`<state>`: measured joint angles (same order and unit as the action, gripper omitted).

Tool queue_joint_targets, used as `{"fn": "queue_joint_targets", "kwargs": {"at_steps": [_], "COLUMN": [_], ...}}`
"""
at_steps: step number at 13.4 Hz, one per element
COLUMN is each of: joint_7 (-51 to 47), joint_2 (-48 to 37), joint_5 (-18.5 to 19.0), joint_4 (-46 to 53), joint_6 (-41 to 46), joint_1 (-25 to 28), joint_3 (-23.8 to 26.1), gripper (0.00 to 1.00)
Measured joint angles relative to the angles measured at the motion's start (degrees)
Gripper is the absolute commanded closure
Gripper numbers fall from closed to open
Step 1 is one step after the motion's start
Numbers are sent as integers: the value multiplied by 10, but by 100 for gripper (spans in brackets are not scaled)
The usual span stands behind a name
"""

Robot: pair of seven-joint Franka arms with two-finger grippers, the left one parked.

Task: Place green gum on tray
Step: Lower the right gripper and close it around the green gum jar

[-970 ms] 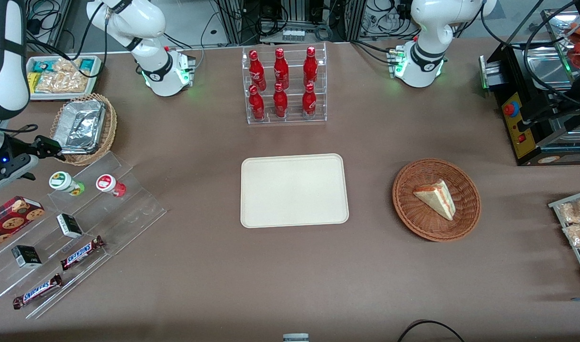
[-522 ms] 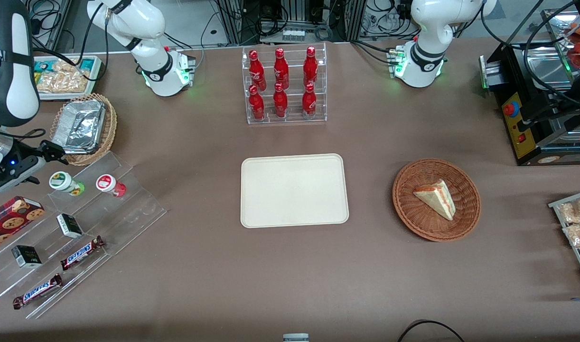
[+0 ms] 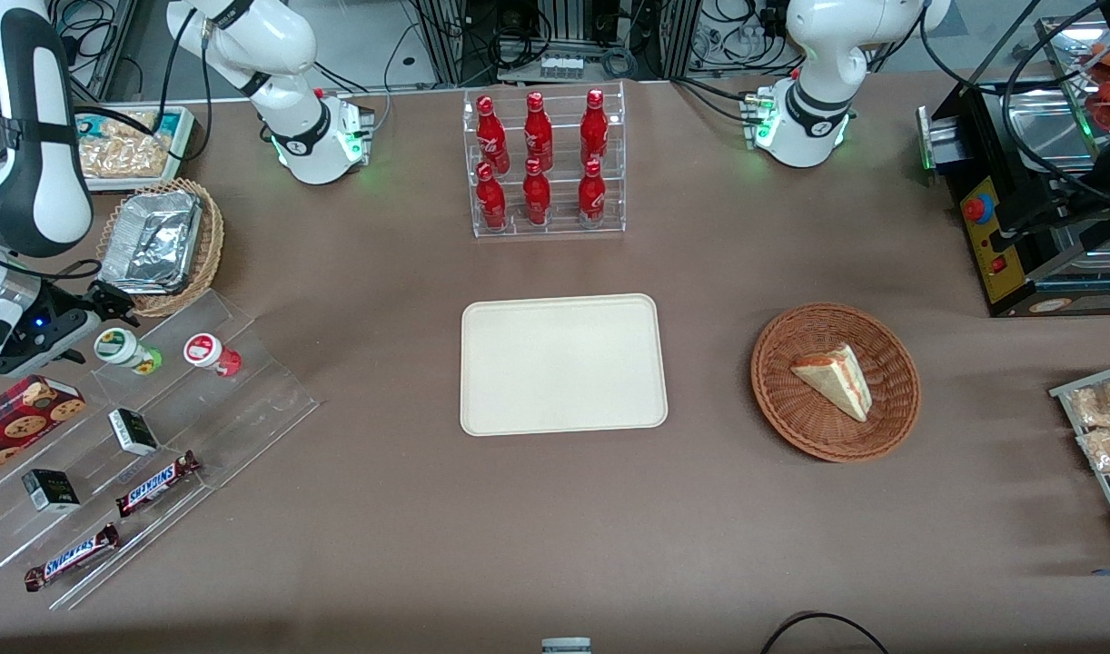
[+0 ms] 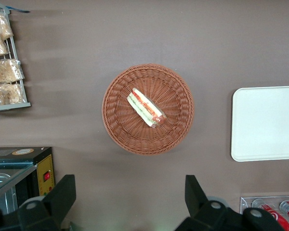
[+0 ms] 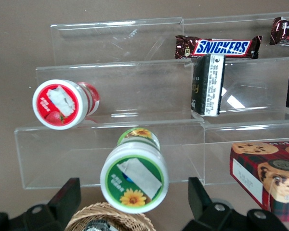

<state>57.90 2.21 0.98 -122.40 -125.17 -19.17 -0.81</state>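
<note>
The green gum (image 3: 126, 349) stands on the top step of a clear acrylic stand (image 3: 246, 400), beside a like bottle with a red label (image 3: 210, 352). In the right wrist view its white lid with the green-and-yellow label (image 5: 134, 179) lies between my two open fingers, which do not touch it. My gripper (image 3: 96, 318) (image 5: 133, 199) hovers just above the green gum, a little farther from the front camera. The cream-beige tray (image 3: 562, 363) lies bare at the table's middle and also shows in the left wrist view (image 4: 265, 122).
A wicker basket with a foil container (image 3: 160, 241) sits close beside the gripper. The stand also holds Snickers bars (image 3: 158, 482), small black boxes (image 3: 133, 431) and a cookie box (image 3: 24, 411). A cola bottle rack (image 3: 544, 163) and a sandwich basket (image 3: 835, 381) stand farther off.
My gripper has moved down and closer to the green gum, still beside the wicker basket. Nothing else has moved.
</note>
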Motion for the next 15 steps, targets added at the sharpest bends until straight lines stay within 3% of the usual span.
{"fn": "queue_joint_targets", "kwargs": {"at_steps": [1, 2, 4, 5, 6, 11, 15], "joint_7": [0, 0, 1, 1, 1, 1, -6], "joint_2": [3, 6, 9, 10, 10, 7, -11], "joint_5": [0, 0, 0, 0, 0, 0, -1], "joint_4": [-2, -2, -3, -3, -3, -2, 26], "joint_6": [-4, -7, -10, -11, -11, -8, 50], "joint_1": [0, 0, 0, 0, 0, 0, 8], "joint_3": [0, 0, 0, 0, 0, 2, 8], "gripper": [10, 28, 76, 91, 100, 100, 100]}}
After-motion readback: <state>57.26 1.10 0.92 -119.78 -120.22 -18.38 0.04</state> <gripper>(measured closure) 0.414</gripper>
